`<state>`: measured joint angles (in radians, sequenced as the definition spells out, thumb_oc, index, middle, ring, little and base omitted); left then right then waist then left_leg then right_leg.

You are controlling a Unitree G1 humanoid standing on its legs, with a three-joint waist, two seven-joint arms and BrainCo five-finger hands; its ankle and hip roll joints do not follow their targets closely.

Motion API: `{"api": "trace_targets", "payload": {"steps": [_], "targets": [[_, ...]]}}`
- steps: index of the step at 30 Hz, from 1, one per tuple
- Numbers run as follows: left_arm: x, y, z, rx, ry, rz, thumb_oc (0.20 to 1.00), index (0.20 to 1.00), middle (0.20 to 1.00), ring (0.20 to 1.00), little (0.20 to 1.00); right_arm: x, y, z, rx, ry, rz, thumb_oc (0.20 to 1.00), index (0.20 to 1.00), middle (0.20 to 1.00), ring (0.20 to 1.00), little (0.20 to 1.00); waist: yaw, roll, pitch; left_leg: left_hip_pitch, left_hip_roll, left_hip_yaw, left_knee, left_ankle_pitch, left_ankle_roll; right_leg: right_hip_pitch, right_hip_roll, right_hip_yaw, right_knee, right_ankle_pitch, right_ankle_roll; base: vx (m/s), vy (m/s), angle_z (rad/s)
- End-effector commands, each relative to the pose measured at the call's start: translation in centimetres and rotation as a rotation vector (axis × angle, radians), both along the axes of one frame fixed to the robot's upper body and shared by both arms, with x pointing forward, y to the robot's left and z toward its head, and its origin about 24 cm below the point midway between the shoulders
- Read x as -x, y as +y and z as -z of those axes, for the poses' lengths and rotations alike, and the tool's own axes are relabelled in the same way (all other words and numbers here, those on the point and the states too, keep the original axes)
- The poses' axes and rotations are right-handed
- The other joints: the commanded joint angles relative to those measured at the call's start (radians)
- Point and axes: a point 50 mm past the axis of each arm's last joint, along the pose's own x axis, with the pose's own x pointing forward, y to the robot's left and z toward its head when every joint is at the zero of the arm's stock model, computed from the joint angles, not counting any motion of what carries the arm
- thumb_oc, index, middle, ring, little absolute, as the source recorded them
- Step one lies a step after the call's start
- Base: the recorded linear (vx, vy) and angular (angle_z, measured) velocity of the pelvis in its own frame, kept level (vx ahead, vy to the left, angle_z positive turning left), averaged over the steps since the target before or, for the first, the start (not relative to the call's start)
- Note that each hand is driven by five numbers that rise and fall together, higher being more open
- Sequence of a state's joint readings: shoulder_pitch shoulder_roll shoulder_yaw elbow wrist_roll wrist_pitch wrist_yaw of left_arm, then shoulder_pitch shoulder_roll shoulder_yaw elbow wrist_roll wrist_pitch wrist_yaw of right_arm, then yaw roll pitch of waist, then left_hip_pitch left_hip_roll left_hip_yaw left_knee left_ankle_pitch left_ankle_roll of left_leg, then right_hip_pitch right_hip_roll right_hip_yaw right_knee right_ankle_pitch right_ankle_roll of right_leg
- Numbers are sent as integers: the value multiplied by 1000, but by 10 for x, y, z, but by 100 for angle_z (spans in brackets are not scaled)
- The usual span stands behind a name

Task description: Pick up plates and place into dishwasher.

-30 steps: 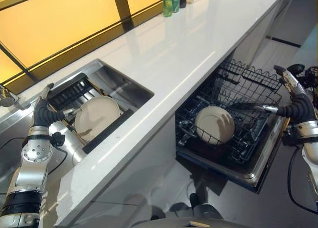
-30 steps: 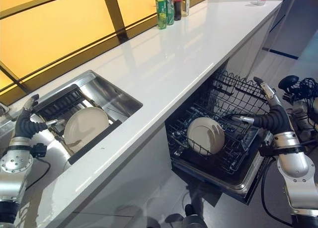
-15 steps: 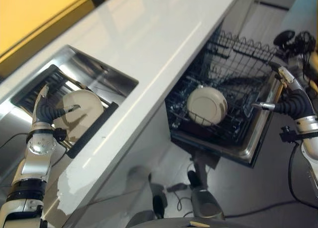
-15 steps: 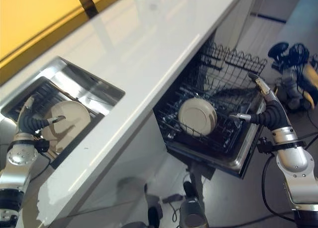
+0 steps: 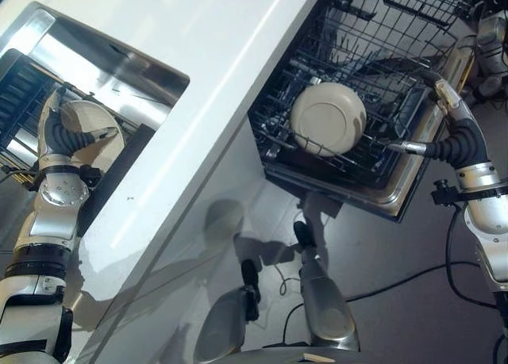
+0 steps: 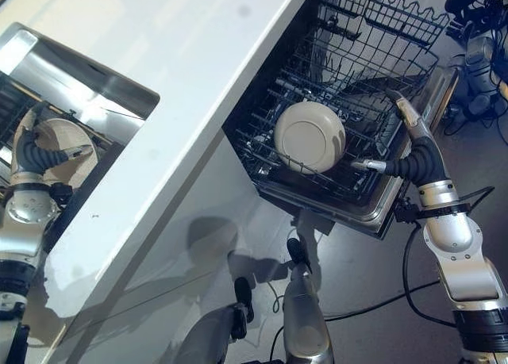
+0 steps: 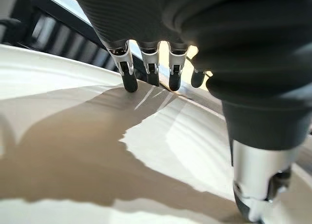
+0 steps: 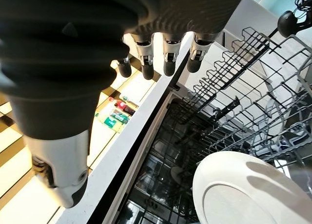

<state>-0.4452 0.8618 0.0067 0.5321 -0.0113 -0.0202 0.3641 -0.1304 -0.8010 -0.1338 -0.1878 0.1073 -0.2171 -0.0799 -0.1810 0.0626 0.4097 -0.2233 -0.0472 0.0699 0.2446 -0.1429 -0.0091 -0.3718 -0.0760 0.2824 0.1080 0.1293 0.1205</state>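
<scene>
Left hand (image 5: 73, 136): I have it on the plate (image 5: 105, 146) in the sink (image 5: 119, 67); fingers (image 7: 128, 76) lie over its far rim and the thumb on its face, still spread, so I judge the rim not yet pinched for lifting.
Plate in sink: it leans in the dark rack (image 5: 17, 94), beside the counter (image 5: 198, 78), presenting an edge I can take.
Right hand (image 6: 405, 159): fingers straight and apart, holding nothing, hovering by the dishwasher basket's (image 6: 373, 78) outer edge, probably waiting clear of the load path.
Plate in dishwasher (image 6: 309, 136): it stands tilted among the tines, already loaded.
Next: lift the sink plate out, I judge, and carry it over to the basket.
</scene>
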Motion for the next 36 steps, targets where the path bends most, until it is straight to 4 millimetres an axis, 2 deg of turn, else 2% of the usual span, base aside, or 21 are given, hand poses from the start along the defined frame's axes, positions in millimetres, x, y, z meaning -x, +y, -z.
{"api": "trace_targets", "payload": {"steps": [1, 3, 7, 12, 16, 19, 23, 25, 31, 36], "targets": [[13, 39, -17, -152, 110, -204, 1000, 1000, 1000, 1000, 1000, 0, 7, -36, 54, -143, -16, 1000, 1000, 1000, 1000, 1000, -2, -3, 4, -83, -44, -25, -34, 74, 26, -32, -13, -49, 95, -61, -2, 1, 17, -5], [16, 46, -23, -209, 162, -250, 1000, 1000, 1000, 1000, 1000, 1, 6, -38, 54, -146, -9, 1000, 1000, 1000, 1000, 1000, 2, 0, 7, -86, -45, -26, -35, 76, 26, -33, -15, -55, 94, -62, -3, 4, 7, -2], [24, 57, -21, -282, 265, -330, 1000, 1000, 1000, 1000, 1000, 2, 3, -39, 61, -140, -6, 1000, 1000, 1000, 1000, 1000, 9, 5, 3, -78, -49, -33, -38, 75, 25, -23, -22, -68, 92, -68, -6, 34, 9, 0], [32, 66, -20, -280, 270, -400, 1000, 1000, 1000, 1000, 1000, 3, 0, -39, 63, -121, 3, 1000, 1000, 1000, 1000, 1000, 17, 9, -6, -64, -50, -43, -40, 73, 23, -8, -22, -77, 96, -85, -8, 56, 10, 2], [33, 66, -14, -249, 322, -378, 1000, 1000, 1000, 1000, 1000, 2, 0, -41, 69, -121, 4, 1000, 1000, 1000, 1000, 1000, 21, 14, -5, -64, -51, -50, -39, 74, 21, -9, -21, -83, 106, -95, -11, 15, 10, 4], [23, 57, -8, -182, 403, -255, 1000, 1000, 1000, 1000, 1000, -1, 3, -44, 69, -124, 7, 1000, 1000, 1000, 1000, 1000, 23, 16, 3, -72, -51, -54, -32, 74, 22, -15, -21, -89, 114, -96, -12, -11, -14, 7], [11, 39, 10, -94, 564, -21, 1000, 1000, 1000, 1000, 1000, -2, 3, -49, 75, -130, 16, 1000, 1000, 1000, 1000, 1000, 23, 24, 14, -75, -52, -55, -26, 73, 24, -15, -23, -97, 116, -93, -12, -11, -3, 7], [7, 28, 14, -57, 590, 106, 1000, 1000, 1000, 1000, 1000, -2, 2, -51, 79, -133, 20, 1000, 1000, 1000, 1000, 1000, 19, 29, 19, -73, -51, -51, -26, 72, 25, -13, -24, -97, 114, -90, -10, 0, 0, 0], [0, -11, 7, 214, 441, 510, 1000, 1000, 1000, 1000, 1000, 5, -6, -48, 95, -126, 14, 1000, 1000, 1000, 1000, 1000, 11, 40, 20, -58, -48, -36, -29, 67, 28, 1, -27, -94, 109, -97, -5, 18, 40, 1], [-1, -40, 5, 328, 388, 728, 1000, 1000, 1000, 1000, 1000, 6, -7, -43, 99, -121, 10, 1000, 1000, 1000, 1000, 1000, 13, 45, 15, -54, -50, -36, -29, 65, 32, 8, -31, -97, 106, -98, -4, 1, 3, 1]]}}
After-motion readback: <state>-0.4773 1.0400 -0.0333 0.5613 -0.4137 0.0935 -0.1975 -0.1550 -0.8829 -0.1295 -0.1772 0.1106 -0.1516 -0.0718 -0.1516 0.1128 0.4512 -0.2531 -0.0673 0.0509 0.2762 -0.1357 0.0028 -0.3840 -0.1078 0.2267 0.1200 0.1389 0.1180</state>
